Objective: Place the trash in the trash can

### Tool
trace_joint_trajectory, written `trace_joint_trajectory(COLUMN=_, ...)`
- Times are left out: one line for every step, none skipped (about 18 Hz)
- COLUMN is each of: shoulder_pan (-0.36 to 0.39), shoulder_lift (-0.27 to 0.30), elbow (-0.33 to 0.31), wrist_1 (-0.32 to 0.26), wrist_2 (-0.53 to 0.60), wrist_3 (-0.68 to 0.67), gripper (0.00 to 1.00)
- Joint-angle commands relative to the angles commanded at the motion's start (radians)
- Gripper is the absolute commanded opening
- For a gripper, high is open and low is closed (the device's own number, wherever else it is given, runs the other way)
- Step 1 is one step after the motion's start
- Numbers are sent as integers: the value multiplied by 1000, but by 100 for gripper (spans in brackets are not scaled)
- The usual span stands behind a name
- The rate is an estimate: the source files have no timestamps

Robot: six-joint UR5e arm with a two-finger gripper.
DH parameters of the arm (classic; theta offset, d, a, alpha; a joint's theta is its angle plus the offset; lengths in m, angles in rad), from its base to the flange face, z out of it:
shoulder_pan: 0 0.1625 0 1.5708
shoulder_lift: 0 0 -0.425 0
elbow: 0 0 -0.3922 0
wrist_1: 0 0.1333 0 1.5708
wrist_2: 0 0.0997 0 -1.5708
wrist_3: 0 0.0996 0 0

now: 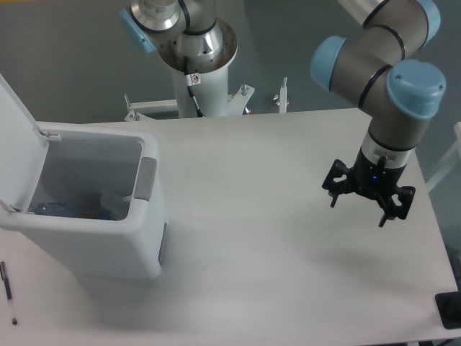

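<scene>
White table point(245, 238), grey wall behind; hand point(367, 205) spread above it.

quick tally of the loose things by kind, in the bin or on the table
bottle with blue cap, inside the trash can: 1
white scrap, inside the trash can: 1
black pen, on the table: 1
total: 3

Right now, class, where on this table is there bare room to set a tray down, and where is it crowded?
Bare tabletop runs from the trash can across to the open gripper hanging at the right. The left is crowded: the can fills it, and a black pen lies along the front-left edge.
</scene>
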Motion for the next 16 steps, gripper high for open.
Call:
trace_joint_trajectory(shoulder_pan=-5, shoulder_lift=3, elbow=-18, wrist_1=9, wrist_2=22, wrist_3=38, gripper=100)
trace_joint_trajectory(shoulder_pan=-6, shoulder_lift=6, elbow=-34, wrist_1=14, wrist_2=37, wrist_3=66, gripper=100)
trace_joint_trajectory(shoulder_pan=-6, shoulder_lift=9, elbow=-40, wrist_1=15, wrist_2=48, wrist_3=85, gripper=100)
trace_joint_trajectory(shoulder_pan=-6, shoulder_lift=11, elbow=-37, wrist_1=15, wrist_2=52, wrist_3=98, gripper=100)
trace_joint_trajectory(shoulder_pan=-6, shoulder_lift=12, elbow=-35, wrist_1=14, wrist_2=54, wrist_3=108, gripper=100)
trace_joint_trajectory(shoulder_pan=-6, shoulder_lift=14, elbow=-32, wrist_1=11, wrist_2=60, wrist_3=125, gripper=100)
trace_joint_trajectory(shoulder_pan=-6, shoulder_lift=15, elbow=-29, wrist_1=12, wrist_2=81, wrist_3=147, gripper=100)
trace_joint_trajectory(shoulder_pan=-8, shoulder_lift=17, elbow=-29, wrist_1=11, wrist_2=100, wrist_3=158, gripper=100)
trace_joint_trajectory(shoulder_pan=-9, shoulder_lift=17, elbow=-29, wrist_1=9, wrist_2=103, wrist_3=158, gripper=100)
trace_joint_trajectory(shoulder_pan=-11, shoulder_lift=17, elbow=-29, wrist_1=11, wrist_2=105, wrist_3=158, gripper=100)
trace_joint_trajectory(shoulder_pan=-11, shoulder_lift=18, elbow=-31, wrist_1=11, wrist_2=105, wrist_3=158, gripper=100)
trace_joint_trajectory(shoulder_pan=-11, shoulder_lift=17, elbow=-32, wrist_1=12, wrist_2=105, wrist_3=158, gripper=100)
trace_joint_trajectory(shoulder_pan=-12, shoulder_lift=17, elbow=-35, wrist_1=14, wrist_2=105, wrist_3=158, gripper=100)
trace_joint_trajectory(shoulder_pan=-12, shoulder_lift=17, elbow=-35, wrist_1=14, wrist_2=105, wrist_3=158, gripper=100)
trace_joint_trajectory(shoulder_pan=-12, shoulder_lift=17, elbow=-37, wrist_1=14, wrist_2=103, wrist_3=158, gripper=100)
trace_joint_trajectory(shoulder_pan=-12, shoulder_lift=17, elbow=-37, wrist_1=14, wrist_2=103, wrist_3=158, gripper=100)
